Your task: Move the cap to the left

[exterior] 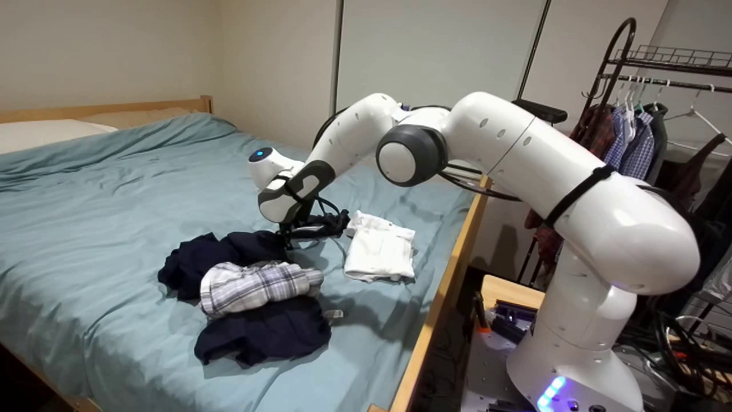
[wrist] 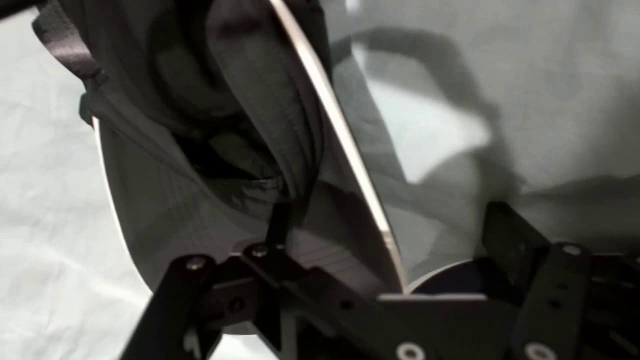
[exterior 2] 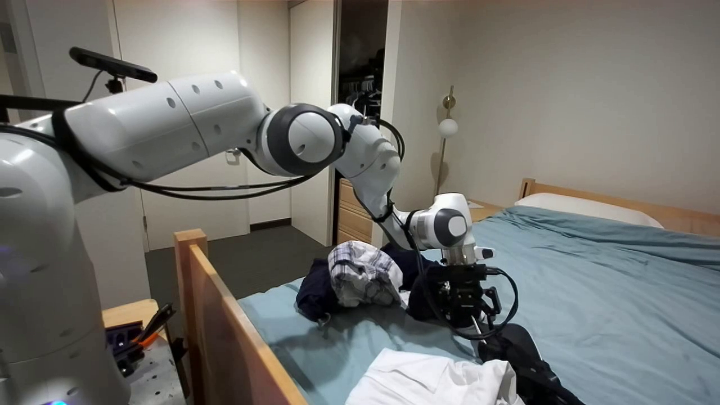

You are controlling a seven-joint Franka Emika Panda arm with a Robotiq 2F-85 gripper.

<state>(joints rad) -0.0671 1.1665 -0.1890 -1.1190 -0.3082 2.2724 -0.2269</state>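
The cap [wrist: 235, 225] is dark, with a greyish brim underside and a pale rim, and fills the left and middle of the wrist view. In both exterior views the cap [exterior: 336, 222] lies on the bed beside the white folded cloth; it also shows as a black shape [exterior 2: 514, 354]. My gripper [wrist: 387, 220] is open, its two fingers well apart. The pale brim edge runs between the fingers, with one finger over the underside and the other beyond the edge. I cannot tell whether either touches it. The gripper points down at the cap in both exterior views [exterior: 286, 232] [exterior 2: 485, 318].
The white folded cloth [exterior: 380, 249] lies close beside the cap. A heap of dark navy clothes [exterior: 269, 332] with a plaid shirt [exterior: 257, 286] lies on the blue bed sheet [exterior: 114, 240]. A wooden bed rail [exterior: 440, 297] stands between the bed and the robot base.
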